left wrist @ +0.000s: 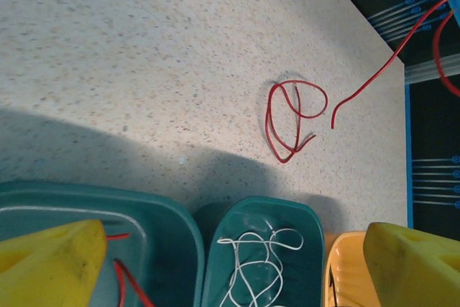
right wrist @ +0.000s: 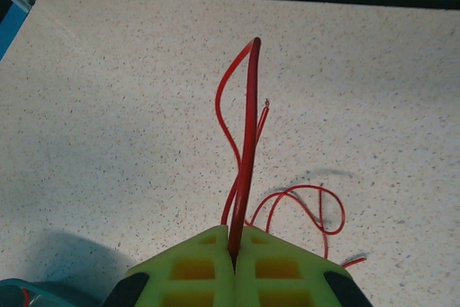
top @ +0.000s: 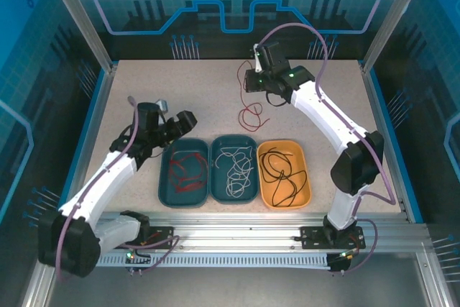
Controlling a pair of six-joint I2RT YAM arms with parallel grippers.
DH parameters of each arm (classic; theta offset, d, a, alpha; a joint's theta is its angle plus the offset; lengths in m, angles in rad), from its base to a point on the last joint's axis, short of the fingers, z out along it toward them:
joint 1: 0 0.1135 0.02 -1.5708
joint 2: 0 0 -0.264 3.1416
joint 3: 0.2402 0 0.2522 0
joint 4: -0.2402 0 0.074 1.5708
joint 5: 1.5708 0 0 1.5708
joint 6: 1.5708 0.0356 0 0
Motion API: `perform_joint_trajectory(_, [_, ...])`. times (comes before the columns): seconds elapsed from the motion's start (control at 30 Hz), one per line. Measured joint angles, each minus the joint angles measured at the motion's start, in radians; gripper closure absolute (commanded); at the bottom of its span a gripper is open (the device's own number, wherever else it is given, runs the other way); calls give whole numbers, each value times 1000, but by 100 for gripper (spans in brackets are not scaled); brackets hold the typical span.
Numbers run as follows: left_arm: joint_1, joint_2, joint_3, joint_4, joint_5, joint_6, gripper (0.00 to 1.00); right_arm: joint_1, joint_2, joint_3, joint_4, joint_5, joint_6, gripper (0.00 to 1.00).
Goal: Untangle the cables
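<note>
Three trays in a row on the speckled bench
The left teal tray, the middle teal tray and the orange tray sit close side by side near the front edge; blue panels stand around the bench.

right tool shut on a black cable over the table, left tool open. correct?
No. The cable in the right tool is red, not black; the right wrist view shows it pinched there. The left tool is open, as you said.
</note>
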Motion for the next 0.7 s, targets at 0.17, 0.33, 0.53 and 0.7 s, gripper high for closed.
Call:
perform_joint_trajectory(0.17, [-60,132,100,32,-4,21,9,0,-24,37,-24,26,-3,100])
perform_joint_trajectory(0.33, [-85,184,138,64,-3,19,3,0,-56,44,-45,0,-4,100])
perform_joint_trajectory(0.53, [-86,180,144,71,-12,11,1,0,-97,48,-59,-147,5,100])
perform_joint_trajectory(0.7, [-86,66,140,18,-91,-6,1,4,-132,39,-60,-277,42,100])
